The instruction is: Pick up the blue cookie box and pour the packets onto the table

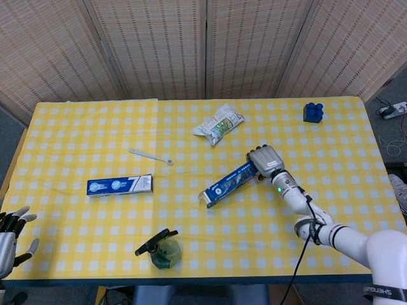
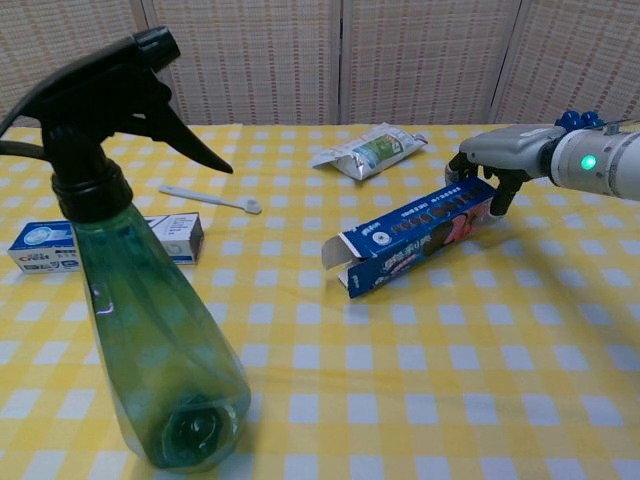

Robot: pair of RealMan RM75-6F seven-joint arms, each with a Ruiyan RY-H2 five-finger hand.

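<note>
The blue cookie box (image 1: 229,183) (image 2: 412,241) lies slantwise near the table's middle, its open flap end facing front left. My right hand (image 1: 266,161) (image 2: 492,166) wraps its fingers over the box's far right end and grips it; that end looks slightly raised off the yellow checked cloth (image 1: 76,133). No packets show outside the box. My left hand (image 1: 13,239) hovers off the table's front left corner with its fingers spread and nothing in it; the chest view does not show it.
A green spray bottle (image 1: 163,250) (image 2: 130,290) stands at the front edge, filling the chest view's left. A toothpaste box (image 1: 119,185) (image 2: 60,245), a white spoon (image 1: 151,156), a snack packet (image 1: 218,124) (image 2: 370,150) and a blue block (image 1: 312,112) lie around.
</note>
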